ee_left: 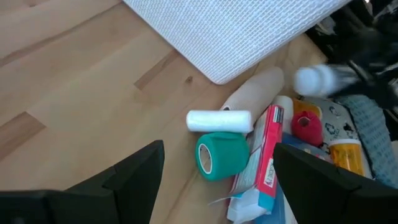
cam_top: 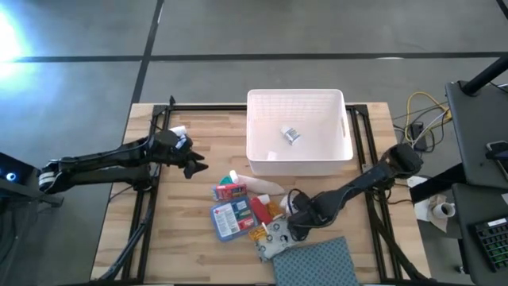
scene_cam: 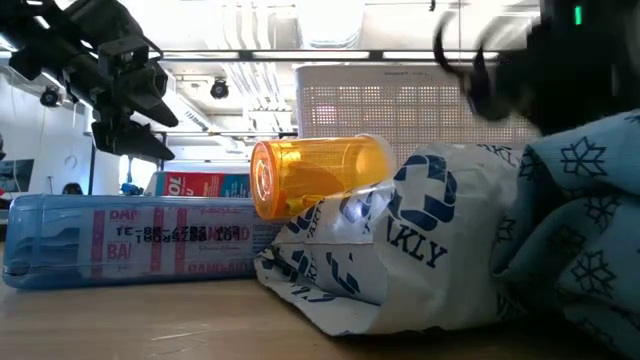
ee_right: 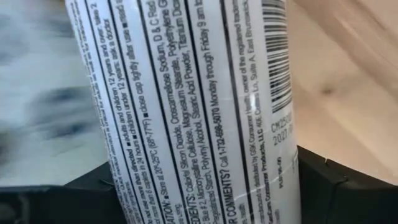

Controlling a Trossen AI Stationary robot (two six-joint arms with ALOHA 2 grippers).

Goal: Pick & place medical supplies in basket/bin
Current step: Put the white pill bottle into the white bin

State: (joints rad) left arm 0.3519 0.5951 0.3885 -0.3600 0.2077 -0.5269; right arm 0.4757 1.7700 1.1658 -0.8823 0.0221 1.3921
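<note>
The medical supplies lie in a heap near the table's near edge: a blue-and-red flat packet [cam_top: 230, 218], a red box [cam_top: 230, 191], a green roll [ee_left: 221, 155], a white tube [ee_left: 219, 121], an orange bottle [scene_cam: 320, 175] and a white patterned pouch [scene_cam: 400, 240]. The white bin [cam_top: 252, 119] stands behind them and holds two small items [cam_top: 290, 135]. My right gripper [cam_top: 295, 213] is over the heap, shut on a white pill bottle [ee_right: 193, 93]. My left gripper [cam_top: 193, 164] hangs open left of the heap, touching nothing. My right gripper pinches the white pill bottle by its labelled body [ee_right: 261, 180], one finger [ee_right: 348, 193] on each side, the fingers lying across it. The bottle's far end [ee_left: 314, 79] shows blurred above the heap in the left wrist view.
A blue-grey dotted cloth [cam_top: 317, 262] lies at the near edge beside the heap, partly under the pouch. Bare wood lies left of the heap, under my left arm. Black frame rails [cam_top: 151, 199] run along both sides of the table. Cables and equipment sit off the right edge.
</note>
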